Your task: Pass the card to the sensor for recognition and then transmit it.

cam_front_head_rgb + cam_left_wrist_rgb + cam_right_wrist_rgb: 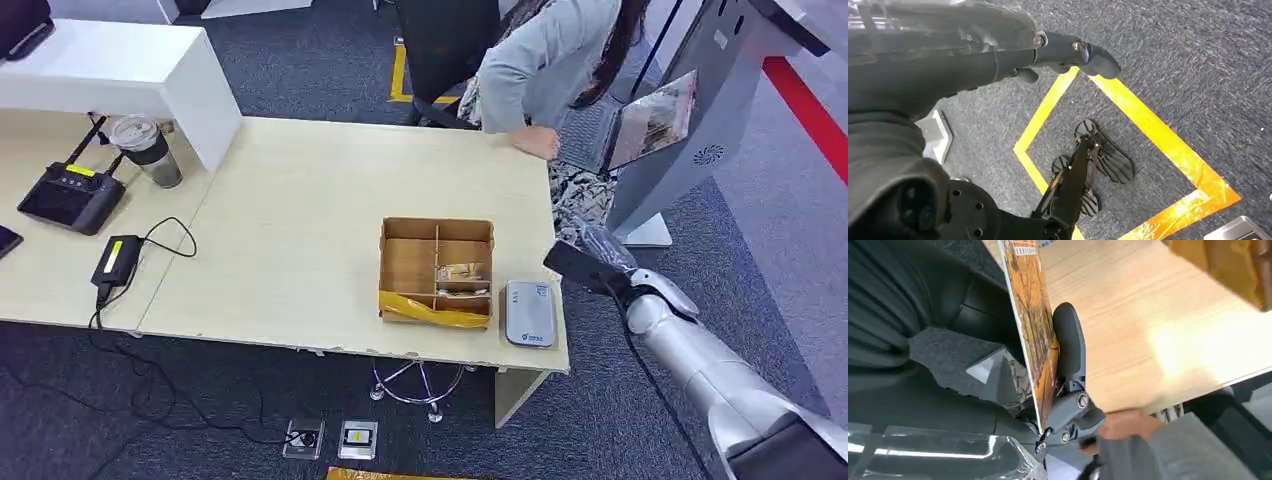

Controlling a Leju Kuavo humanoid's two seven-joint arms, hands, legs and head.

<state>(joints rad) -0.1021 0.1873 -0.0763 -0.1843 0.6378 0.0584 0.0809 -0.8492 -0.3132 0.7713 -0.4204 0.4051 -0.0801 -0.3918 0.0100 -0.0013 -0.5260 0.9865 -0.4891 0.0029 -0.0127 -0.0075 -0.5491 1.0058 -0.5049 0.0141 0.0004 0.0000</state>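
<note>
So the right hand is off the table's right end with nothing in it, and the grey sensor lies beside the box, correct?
Not quite: the right hand holds the card, as the right wrist view shows. The rest stands: it is off the table's right end, and the sensor lies beside the box.

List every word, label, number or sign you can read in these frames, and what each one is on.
No text can be read as words.
Card held by the right robot hand: small white label with print, too blurred.
Grey card reader on the table: small marks, too small.
Grey kiosk: round dotted emblem, no letters.
Black charger: yellow label, unreadable.
</note>
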